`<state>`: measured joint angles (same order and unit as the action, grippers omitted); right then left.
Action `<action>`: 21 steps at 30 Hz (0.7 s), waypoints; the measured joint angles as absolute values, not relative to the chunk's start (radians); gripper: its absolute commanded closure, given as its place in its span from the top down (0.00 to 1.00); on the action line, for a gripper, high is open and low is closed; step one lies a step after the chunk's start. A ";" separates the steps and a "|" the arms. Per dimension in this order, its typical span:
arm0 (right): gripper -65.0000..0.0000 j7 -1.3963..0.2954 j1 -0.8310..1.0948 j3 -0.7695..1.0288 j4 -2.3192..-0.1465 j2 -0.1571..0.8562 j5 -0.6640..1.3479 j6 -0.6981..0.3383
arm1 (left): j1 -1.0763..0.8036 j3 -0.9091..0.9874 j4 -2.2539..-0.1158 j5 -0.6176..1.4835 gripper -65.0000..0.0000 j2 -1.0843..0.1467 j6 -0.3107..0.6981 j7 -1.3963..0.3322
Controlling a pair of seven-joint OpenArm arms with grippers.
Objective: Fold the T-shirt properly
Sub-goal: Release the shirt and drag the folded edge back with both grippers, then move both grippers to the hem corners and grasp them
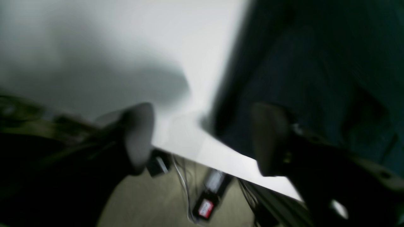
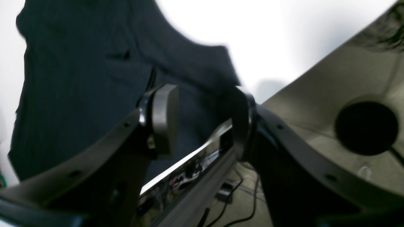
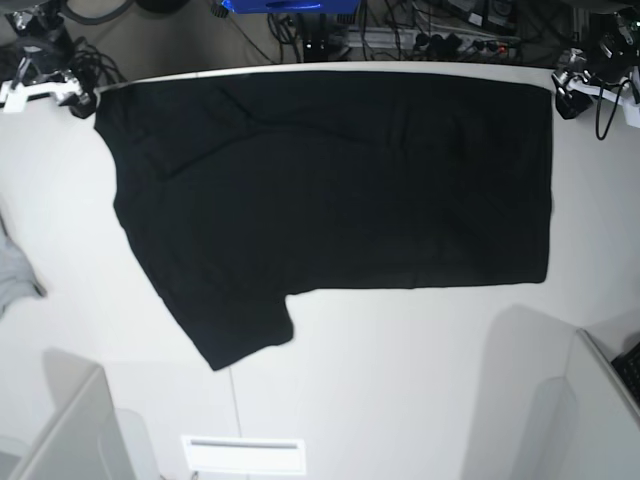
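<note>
I am seeing the table (image 3: 400, 360) carrying the shirt (image 3: 330, 190), lying folded once lengthwise along the far edge, one sleeve sticking out toward me at lower left. I am judging the first fold done; sleeve and cross folds are remaining. Both wrist views are blurring. The left gripper (image 1: 202, 138) is standing wide open, holding nothing. The right gripper (image 2: 202, 123) is standing apart over the hem, empty.

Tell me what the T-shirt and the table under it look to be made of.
T-shirt: soft black knit cloth, matte, probably cotton; it lies limp with shallow creases, and the right wrist view shows a smooth surface. Table: smooth white hard top, likely laminate; it shows soft shadows.
</note>
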<state>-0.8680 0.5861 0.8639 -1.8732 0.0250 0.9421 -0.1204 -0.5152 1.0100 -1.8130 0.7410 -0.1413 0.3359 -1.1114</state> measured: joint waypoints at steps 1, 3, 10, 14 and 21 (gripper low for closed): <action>0.39 -0.876 0.575 0.870 -1.872 0.037 0.941 -0.120 | -0.514 1.030 -1.816 0.741 0.80 -0.142 0.336 -1.113; 0.39 -0.882 0.540 0.867 -1.870 0.086 0.942 -0.120 | -0.476 1.068 -1.814 0.737 0.81 -0.142 0.336 -1.122; 0.39 -0.871 0.363 0.691 -1.743 0.242 0.943 -0.123 | -0.273 1.091 -1.813 0.733 0.68 -0.269 0.336 -1.111; 0.39 -0.860 0.289 0.610 -1.728 0.272 0.939 -0.121 | -0.194 0.945 -1.811 0.636 0.60 -0.300 0.330 -1.118; 0.41 -0.870 0.073 0.465 -1.702 0.276 0.785 -0.120 | -0.049 0.755 -1.810 0.408 0.54 -0.300 0.336 -1.119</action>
<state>-0.8700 0.0734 0.4652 -1.7020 0.2760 0.7849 -0.1204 -0.0486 0.7551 -1.8103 0.4076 -0.3000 0.3363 -1.1191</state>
